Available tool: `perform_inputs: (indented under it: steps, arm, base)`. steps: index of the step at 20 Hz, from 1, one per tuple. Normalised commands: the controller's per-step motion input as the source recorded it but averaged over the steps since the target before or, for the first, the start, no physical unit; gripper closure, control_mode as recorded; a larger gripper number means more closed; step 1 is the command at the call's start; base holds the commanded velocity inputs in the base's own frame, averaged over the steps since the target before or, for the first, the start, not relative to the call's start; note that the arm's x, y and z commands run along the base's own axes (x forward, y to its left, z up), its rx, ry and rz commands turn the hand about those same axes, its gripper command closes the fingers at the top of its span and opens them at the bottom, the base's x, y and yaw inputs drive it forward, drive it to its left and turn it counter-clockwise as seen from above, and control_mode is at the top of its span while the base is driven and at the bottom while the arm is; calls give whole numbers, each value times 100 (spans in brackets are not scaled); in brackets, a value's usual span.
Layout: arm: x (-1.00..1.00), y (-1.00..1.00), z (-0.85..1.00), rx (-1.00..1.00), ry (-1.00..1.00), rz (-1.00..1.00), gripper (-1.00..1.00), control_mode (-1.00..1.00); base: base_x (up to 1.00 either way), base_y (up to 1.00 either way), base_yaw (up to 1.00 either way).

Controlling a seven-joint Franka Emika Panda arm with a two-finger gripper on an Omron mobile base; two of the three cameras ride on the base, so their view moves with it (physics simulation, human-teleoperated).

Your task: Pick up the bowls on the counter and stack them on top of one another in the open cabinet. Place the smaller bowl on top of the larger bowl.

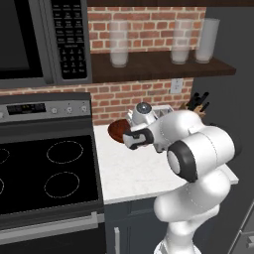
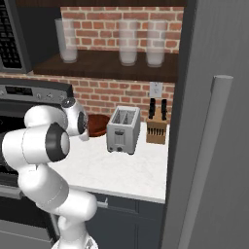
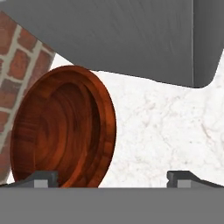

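Note:
One reddish-brown bowl rests on the white counter against the brick wall, left of the silver toaster. That bowl also peeks out from behind my hand, and its far side shows past my arm. I cannot tell if it is the larger or the smaller bowl; the other one is hidden. My gripper is open, its left fingertip just before the bowl's rim, nothing held. The gripper hovers low beside the bowl. The open cabinet shelf runs above.
Three tall glasses stand on the shelf. A knife block sits right of the toaster. The black stove borders the counter on the left, with a microwave above. A tall grey panel closes the right side.

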Motion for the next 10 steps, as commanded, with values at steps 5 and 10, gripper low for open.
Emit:
perform_inputs:
  steps: [5, 10]
  arm:
    - [18, 3, -13, 0, 0, 0, -100, -100]
    - [6, 9, -41, 0, 0, 0, -100, -100]
  base:
    - [0, 0, 0]
    - [0, 0, 0]
